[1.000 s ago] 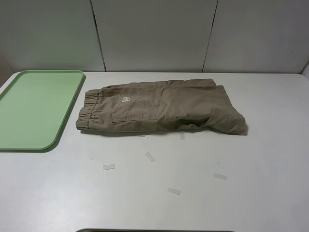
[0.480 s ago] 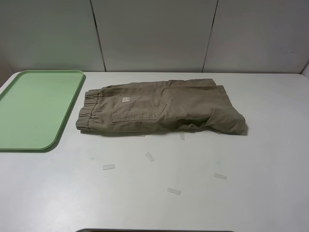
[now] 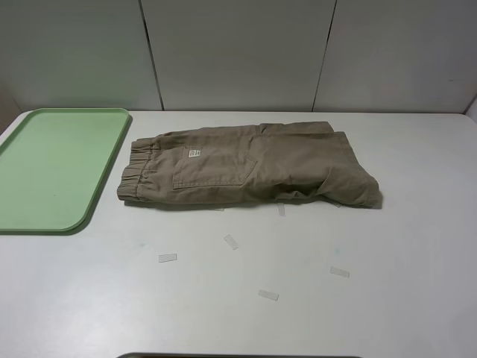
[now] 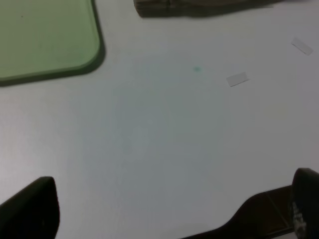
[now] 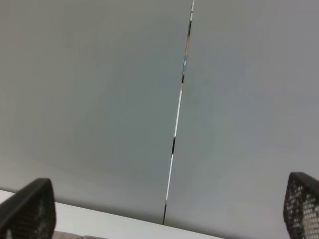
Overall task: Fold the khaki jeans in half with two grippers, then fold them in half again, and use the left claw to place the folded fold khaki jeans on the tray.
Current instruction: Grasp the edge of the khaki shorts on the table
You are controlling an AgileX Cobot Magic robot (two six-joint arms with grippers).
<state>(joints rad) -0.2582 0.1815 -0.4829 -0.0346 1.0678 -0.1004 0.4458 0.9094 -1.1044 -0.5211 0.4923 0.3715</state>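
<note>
nothing changes: the jeans lie unmoved, my left claw stays wide open and empty, so the folding waits.

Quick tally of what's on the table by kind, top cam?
Khaki jeans: 1
Green tray: 1
Tape strips lying clear of the jeans: 4
Tape strips touching the jeans' near edge: 3
Total: 9. Whether more strips lie hidden under the jeans cannot be told.
</note>
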